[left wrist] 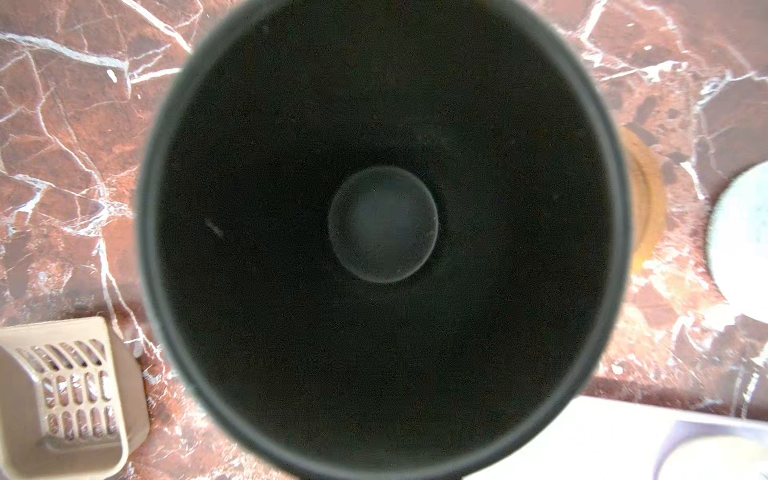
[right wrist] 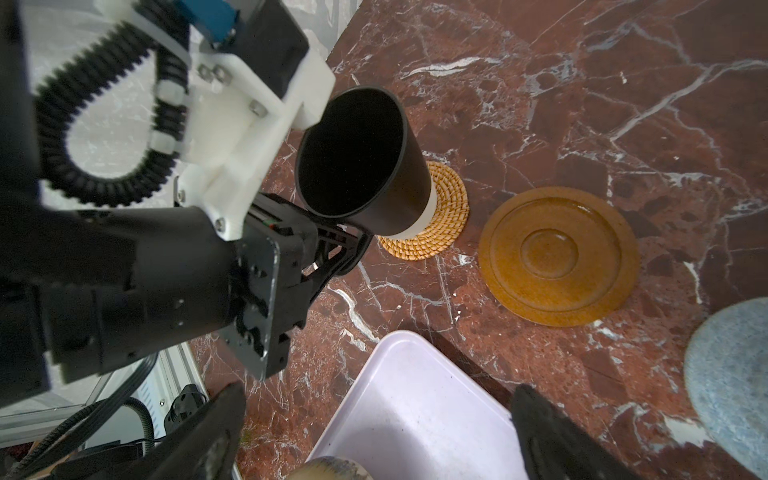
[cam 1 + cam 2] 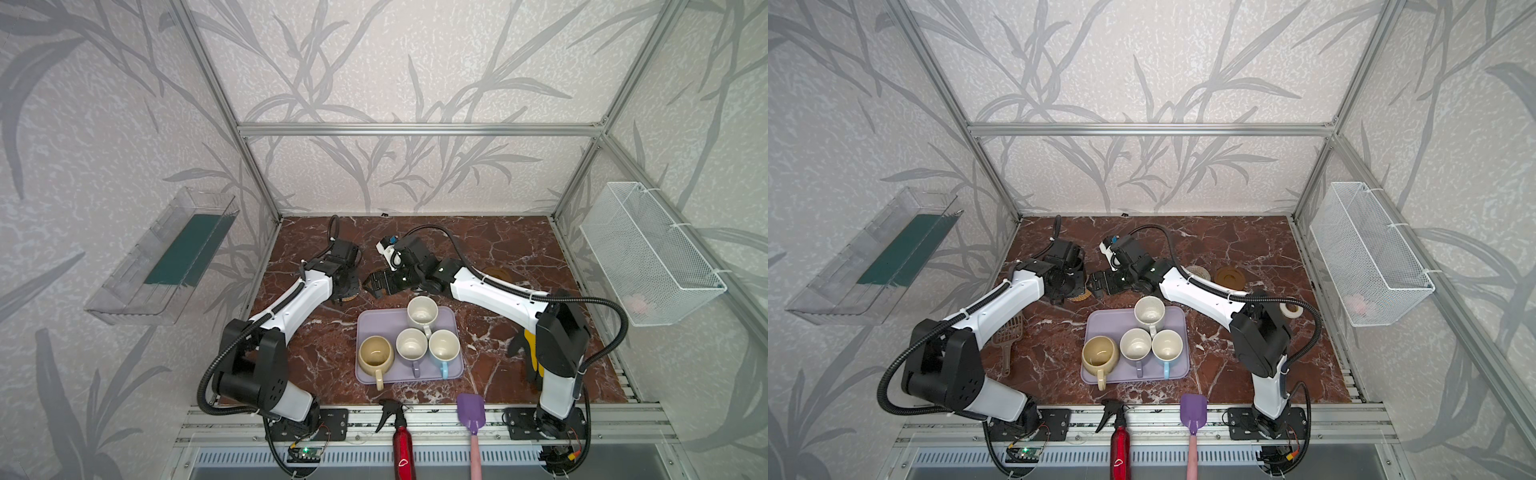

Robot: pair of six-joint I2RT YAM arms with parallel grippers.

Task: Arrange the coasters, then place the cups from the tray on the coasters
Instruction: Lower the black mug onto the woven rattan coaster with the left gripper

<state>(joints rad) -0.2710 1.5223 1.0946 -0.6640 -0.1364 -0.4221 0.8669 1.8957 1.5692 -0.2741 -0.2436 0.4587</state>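
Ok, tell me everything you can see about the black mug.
The black mug is tall and straight-walled, matte black inside and out, with a pale band round its foot. It is empty: the left wrist view looks straight down to a bare bottom. It is held mouth up over the golden rattan coaster, though whether it touches yet I cannot tell. The left gripper is shut at its side, most likely on the handle, which is hidden.

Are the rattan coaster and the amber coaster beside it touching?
Apart. The right wrist view shows a strip of marble between the rattan coaster and the amber coaster.
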